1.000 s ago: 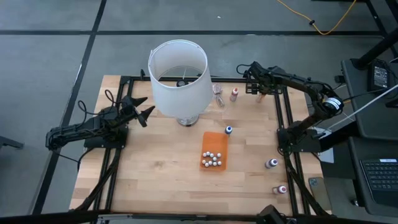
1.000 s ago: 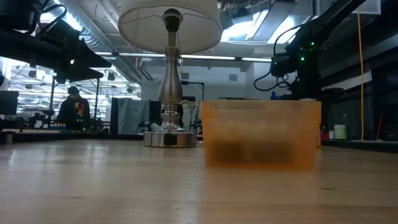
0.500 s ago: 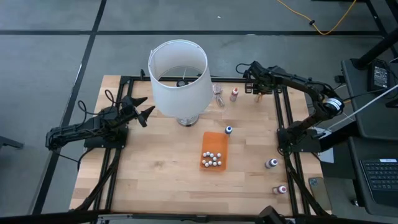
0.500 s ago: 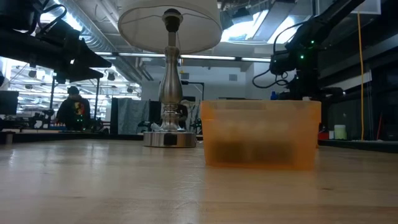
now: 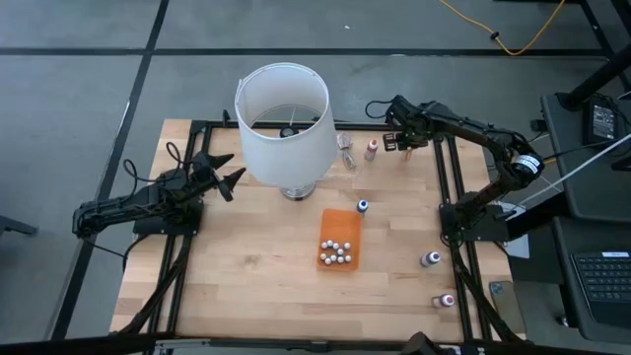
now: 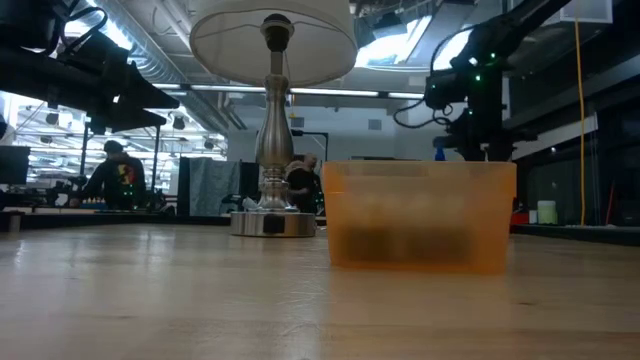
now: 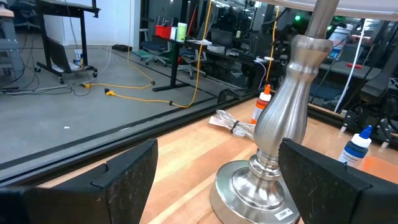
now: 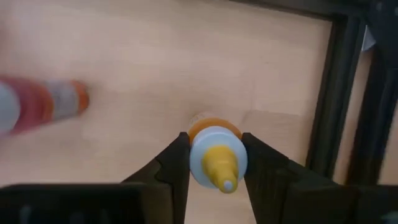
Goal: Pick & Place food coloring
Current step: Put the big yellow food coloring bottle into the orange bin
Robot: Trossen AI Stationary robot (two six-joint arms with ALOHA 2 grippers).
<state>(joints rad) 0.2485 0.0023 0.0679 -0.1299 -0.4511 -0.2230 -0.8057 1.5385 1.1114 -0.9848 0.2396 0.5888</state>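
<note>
Right pincer [image 8: 214, 163] clamps a yellow-tipped bottle [image 8: 214, 155], apparently lifted off the surface [image 5: 256, 266], far right corner. Left pincer [image 5: 225, 173] wide, idle beside lamp [image 5: 284, 123].

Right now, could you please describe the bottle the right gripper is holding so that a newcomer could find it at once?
Start from the big white lampshade at the table's far side and follow that far edge toward the right arm. The right gripper is shut on a small bottle. Unlike the orange-capped bottle standing free beside it, this one has a yellow tip and sits between the fingers.
</note>
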